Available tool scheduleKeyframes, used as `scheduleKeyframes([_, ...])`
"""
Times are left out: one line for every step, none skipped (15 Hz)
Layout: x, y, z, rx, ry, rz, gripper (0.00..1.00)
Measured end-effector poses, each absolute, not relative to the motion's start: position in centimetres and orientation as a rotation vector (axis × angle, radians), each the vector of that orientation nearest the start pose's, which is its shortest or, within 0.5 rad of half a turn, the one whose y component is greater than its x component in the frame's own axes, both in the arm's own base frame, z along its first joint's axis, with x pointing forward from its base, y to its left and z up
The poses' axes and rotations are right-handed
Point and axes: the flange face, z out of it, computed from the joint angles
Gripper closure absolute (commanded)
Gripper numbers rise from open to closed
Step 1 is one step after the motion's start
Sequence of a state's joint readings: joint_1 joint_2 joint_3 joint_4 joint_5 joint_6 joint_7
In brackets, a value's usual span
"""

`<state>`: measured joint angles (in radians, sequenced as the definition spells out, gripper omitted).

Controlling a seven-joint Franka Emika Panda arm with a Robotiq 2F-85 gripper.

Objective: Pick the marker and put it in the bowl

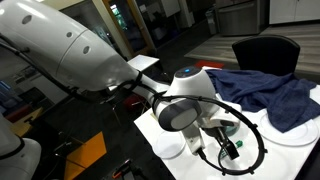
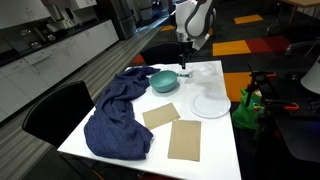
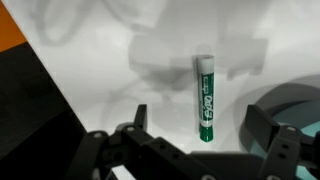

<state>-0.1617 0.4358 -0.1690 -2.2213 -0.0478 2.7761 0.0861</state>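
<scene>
From the wrist view I see the gripper [image 3: 197,128] spread wide, one finger [image 3: 135,135] on each side of the marker [image 3: 205,95] and neither touching it. The marker lies flat on the white table [image 3: 110,60], its green body towards the camera and its white end pointing away. The dark rim of the bowl [image 3: 293,103] curves in just beside it at the edge of that view. In an exterior view the gripper [image 2: 184,65] hangs low over the far end of the table [image 2: 215,140], close to the teal bowl [image 2: 164,82], with a white plate [image 2: 210,103] near the bowl and a blue cloth [image 2: 118,120] draped over the table's other side.
</scene>
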Motion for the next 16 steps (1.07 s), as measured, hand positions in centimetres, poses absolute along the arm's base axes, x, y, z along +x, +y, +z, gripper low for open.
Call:
scheduleKeyframes([53.4, -18.1, 18.5, -3.193, 0.563, -0.195, 0.0])
scheduleKeyframes([53.7, -18.1, 18.0, -3.195, 0.558, -0.202, 0.0])
scheduleKeyframes([54.0, -18.1, 17.6, -3.198, 0.554, -0.206, 0.0])
scheduleKeyframes([54.3, -18.2, 17.1, -3.2, 0.553, -0.206, 0.0])
scheduleKeyframes([54.6, -18.3, 16.8, -3.202, 0.551, -0.204, 0.0])
scheduleKeyframes([54.9, -18.3, 16.4, -3.203, 0.55, -0.203, 0.0])
scheduleKeyframes([55.1, -18.4, 16.2, -3.205, 0.548, -0.203, 0.0])
scheduleKeyframes([55.4, -18.4, 15.9, -3.206, 0.546, -0.203, 0.0])
scheduleKeyframes([55.7, -18.4, 15.6, -3.207, 0.543, -0.205, 0.0])
scheduleKeyframes([56.1, -18.4, 15.3, -3.208, 0.538, -0.206, 0.01])
scheduleKeyframes([56.5, -18.3, 15.0, -3.209, 0.532, -0.208, 0.04])
scheduleKeyframes([56.8, -18.2, 14.7, -3.209, 0.525, -0.208, 0.08])
scheduleKeyframes([57.2, -18.0, 14.3, -3.209, 0.518, -0.207, 0.14])
scheduleKeyframes([57.5, -17.9, 13.9, -3.209, 0.513, -0.206, 0.14])
scheduleKeyframes([57.7, -17.8, 13.7, -3.209, 0.508, -0.207, 0.22])
scheduleKeyframes([57.9, -17.7, 13.4, -3.209, 0.504, -0.205, 0.26])
